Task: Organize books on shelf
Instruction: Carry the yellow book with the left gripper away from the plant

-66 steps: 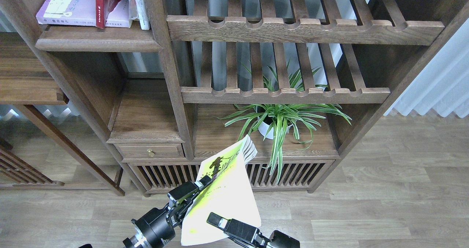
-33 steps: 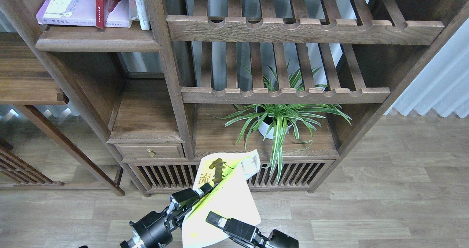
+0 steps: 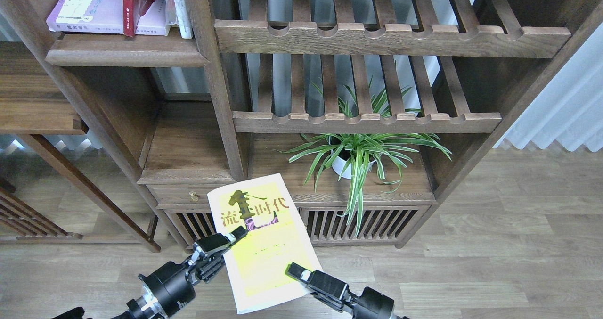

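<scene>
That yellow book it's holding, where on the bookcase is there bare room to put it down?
The small board above the drawer is bare. The top-left shelf is crowded: a lavender book, a red book and white-spined books. The spider plant fills much of its shelf. The left gripper carries the yellow book.

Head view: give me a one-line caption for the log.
The left gripper holds the yellow-green book flat, cover up, before the bookcase.

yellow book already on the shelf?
No. The yellow book is held out in front of the bookcase by the left gripper, level with its base, not on the shelf.
</scene>
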Motion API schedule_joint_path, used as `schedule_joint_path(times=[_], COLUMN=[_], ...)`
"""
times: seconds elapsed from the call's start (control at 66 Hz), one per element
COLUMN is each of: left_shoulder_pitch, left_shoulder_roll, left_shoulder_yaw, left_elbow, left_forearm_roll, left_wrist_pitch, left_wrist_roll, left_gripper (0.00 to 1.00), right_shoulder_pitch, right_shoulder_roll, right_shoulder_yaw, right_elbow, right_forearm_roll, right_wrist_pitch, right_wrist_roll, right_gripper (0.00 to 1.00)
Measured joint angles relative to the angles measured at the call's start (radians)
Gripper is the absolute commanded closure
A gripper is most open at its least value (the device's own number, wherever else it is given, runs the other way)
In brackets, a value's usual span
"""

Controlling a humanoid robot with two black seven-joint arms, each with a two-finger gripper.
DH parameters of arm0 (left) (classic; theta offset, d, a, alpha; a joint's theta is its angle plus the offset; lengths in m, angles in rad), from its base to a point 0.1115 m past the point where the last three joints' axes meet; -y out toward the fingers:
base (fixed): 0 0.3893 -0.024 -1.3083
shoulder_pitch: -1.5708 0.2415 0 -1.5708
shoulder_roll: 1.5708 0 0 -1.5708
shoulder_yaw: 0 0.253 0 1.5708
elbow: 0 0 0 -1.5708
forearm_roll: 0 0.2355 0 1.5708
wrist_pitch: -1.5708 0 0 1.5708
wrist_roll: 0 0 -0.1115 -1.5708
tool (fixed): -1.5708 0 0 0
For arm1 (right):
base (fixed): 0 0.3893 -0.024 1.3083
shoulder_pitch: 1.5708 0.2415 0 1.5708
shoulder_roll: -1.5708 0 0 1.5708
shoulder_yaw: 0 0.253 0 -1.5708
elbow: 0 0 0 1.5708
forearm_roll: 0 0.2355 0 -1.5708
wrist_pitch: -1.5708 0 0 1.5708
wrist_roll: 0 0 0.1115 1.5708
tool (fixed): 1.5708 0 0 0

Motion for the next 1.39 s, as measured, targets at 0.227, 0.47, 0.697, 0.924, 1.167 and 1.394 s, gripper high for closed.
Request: schedule_joint_path(times=[0.227, 0.47, 0.697, 0.924, 1.167, 1.394], left_shoulder_pitch=[0.053, 0.138, 0.17, 0.167, 0.166, 0.163], left_shoulder_roll=[0.129, 0.204, 0.2, 0.187, 0.183, 0.163], left_shoulder_yaw=[-0.123, -0.321, -0.542, -0.697, -0.762, -0.854], left_elbow=[0.016, -0.003, -0.005, -0.005, -0.006, -0.006], left_forearm_roll=[0.263, 0.502, 0.687, 0.76, 0.773, 0.772], left_wrist_pitch=[0.001, 0.001, 0.001, 0.001, 0.001, 0.001], left_wrist_roll=[0.003, 0.04, 0.066, 0.136, 0.155, 0.155], left_gripper=[0.98, 0.98, 0.98, 0.98, 0.98, 0.98], right_shoulder_pitch=[0.027, 0.035, 0.06, 0.077, 0.083, 0.091], right_shoulder_roll=[0.003, 0.015, 0.027, 0.04, 0.047, 0.049], right_shoulder_yaw=[0.009, 0.0, -0.001, -0.002, -0.002, 0.0], right_elbow=[-0.015, -0.017, -0.035, -0.069, -0.088, -0.1], right_forearm_roll=[0.0, 0.0, -0.001, -0.002, -0.002, -0.002], right_wrist_pitch=[0.0, 0.0, 0.0, 0.0, 0.0, 0.0], right_wrist_roll=[0.0, -0.001, -0.001, -0.001, -0.001, -0.001], right_gripper=[0.01, 0.01, 0.01, 0.01, 0.01, 0.01])
